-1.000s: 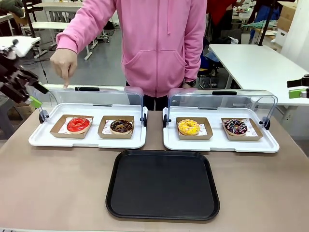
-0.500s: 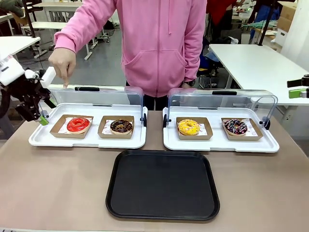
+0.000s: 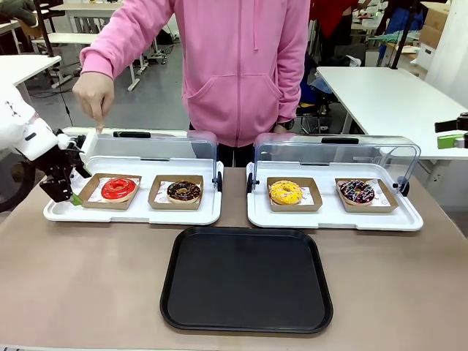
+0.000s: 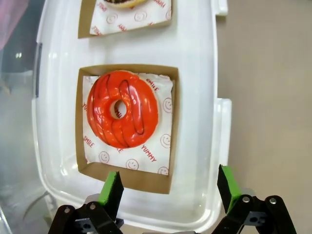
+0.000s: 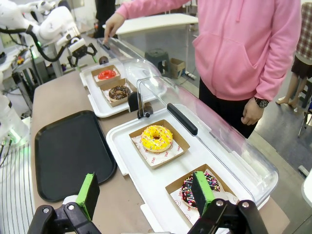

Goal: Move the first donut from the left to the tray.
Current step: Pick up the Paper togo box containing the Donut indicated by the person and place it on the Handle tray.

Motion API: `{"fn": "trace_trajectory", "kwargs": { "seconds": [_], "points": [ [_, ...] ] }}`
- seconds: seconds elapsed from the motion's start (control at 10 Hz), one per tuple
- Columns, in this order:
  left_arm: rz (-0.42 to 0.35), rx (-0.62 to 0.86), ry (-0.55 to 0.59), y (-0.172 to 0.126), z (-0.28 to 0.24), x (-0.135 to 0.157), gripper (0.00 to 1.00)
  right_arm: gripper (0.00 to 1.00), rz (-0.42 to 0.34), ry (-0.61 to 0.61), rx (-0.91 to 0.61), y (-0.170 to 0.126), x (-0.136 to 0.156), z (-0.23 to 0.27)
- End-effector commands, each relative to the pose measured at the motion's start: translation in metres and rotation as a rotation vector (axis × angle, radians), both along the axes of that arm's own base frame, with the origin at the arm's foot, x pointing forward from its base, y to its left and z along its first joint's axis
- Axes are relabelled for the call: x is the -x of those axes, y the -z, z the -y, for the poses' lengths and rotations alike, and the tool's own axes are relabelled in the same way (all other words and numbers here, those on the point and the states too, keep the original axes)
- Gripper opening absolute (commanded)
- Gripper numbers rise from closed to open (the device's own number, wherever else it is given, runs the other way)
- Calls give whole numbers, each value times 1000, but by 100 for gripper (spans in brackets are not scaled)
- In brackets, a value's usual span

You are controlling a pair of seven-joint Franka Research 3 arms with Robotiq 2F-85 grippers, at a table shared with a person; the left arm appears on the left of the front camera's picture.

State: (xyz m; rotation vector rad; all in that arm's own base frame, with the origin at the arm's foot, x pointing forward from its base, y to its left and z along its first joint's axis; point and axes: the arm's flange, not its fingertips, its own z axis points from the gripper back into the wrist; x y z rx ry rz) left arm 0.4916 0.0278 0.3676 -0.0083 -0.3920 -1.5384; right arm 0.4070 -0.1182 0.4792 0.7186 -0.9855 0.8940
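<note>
The first donut from the left [image 3: 119,188] is a glossy red ring in a brown cardboard holder, at the left end of the left white tray [image 3: 131,214]. My left gripper [image 3: 67,187] hovers open just off that tray's left end, close to the holder. In the left wrist view the red donut [image 4: 122,115] lies just ahead of the open left gripper [image 4: 170,189], with nothing between the green pads [image 4: 112,187]. The black tray [image 3: 246,278] lies at the table's front middle. My right gripper [image 5: 145,194] stands open off to the right of the right white tray, holding nothing.
A chocolate donut [image 3: 183,191] shares the left tray. A yellow donut [image 3: 285,192] and a sprinkled one [image 3: 357,191] sit in the right tray [image 3: 333,217]. Both clear lids [image 3: 146,147] stand raised. The person's hand [image 3: 96,95] points down behind the left lid.
My left arm has swung down and to the right, from off the table's left edge to the left end of the left white tray. Donuts and trays have not moved.
</note>
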Motion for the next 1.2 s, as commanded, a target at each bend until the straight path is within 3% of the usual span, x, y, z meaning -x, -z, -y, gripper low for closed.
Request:
{"fn": "trace_trajectory", "kwargs": {
  "seconds": [0.0,0.1,0.2,0.4,1.1],
  "points": [
    [54,9,24,12,-2,0,100,100,31,-1,-22,-1,-4,0],
    [107,2,6,14,-2,-1,100,100,31,-1,-22,-1,-4,0],
    [16,-10,2,5,-1,-2,100,100,31,-1,-22,-1,-4,0],
    [16,-10,2,5,-1,-2,100,100,31,-1,-22,-1,-4,0],
    [122,-48,14,38,-11,-20,100,100,31,-1,-22,-1,-4,0]
  ]
}}
